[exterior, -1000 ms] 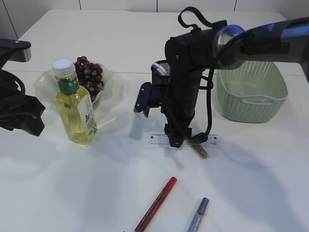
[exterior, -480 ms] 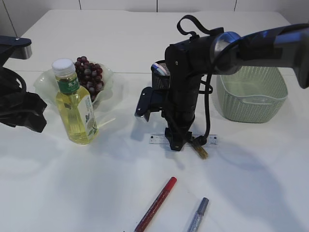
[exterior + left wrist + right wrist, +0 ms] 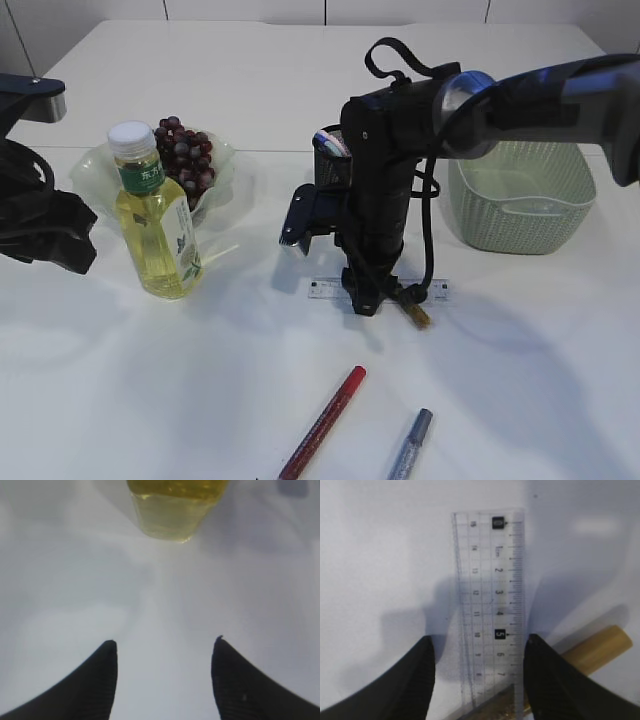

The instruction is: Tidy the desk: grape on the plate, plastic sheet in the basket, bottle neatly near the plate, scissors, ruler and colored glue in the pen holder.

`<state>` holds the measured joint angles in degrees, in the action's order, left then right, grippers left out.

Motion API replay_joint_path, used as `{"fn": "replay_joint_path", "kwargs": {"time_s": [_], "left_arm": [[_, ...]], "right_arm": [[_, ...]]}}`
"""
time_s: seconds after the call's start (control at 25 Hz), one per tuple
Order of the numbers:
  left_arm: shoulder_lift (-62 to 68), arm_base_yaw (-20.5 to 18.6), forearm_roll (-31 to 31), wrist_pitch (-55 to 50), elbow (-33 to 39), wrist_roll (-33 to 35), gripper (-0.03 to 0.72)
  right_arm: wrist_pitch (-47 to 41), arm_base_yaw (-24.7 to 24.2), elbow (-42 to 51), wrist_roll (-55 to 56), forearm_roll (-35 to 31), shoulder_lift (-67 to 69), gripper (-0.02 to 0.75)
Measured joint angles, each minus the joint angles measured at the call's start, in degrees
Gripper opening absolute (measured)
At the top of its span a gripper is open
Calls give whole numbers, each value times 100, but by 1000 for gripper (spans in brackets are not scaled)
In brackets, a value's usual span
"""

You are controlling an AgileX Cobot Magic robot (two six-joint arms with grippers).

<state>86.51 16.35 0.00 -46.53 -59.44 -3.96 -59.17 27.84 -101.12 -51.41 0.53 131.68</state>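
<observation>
The clear ruler (image 3: 489, 605) lay flat on the counter (image 3: 150, 380) at frame centre, a gold glue stick (image 3: 600, 647) across its lower end. The right tool (image 3: 477, 652), jaws spread, straddled it and held nothing, having settled slightly lower over the last second; a grasp seemed imminent. The left tool (image 3: 164, 647), also spread, idled before the bottle (image 3: 155, 220) at left.
</observation>
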Motion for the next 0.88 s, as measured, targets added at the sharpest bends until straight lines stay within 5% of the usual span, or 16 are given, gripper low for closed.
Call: {"fn": "replay_joint_path", "kwargs": {"time_s": [0.24,0.52,0.88], "left_arm": [[0,0,0,0,0,0,435],[0,0,0,0,0,0,435],[0,0,0,0,0,0,435]], "right_arm": [[4,0,-4,33,0,37,440],[13,0,-98,52,85,36,288],[2,0,-111,52,122,36,279]]}}
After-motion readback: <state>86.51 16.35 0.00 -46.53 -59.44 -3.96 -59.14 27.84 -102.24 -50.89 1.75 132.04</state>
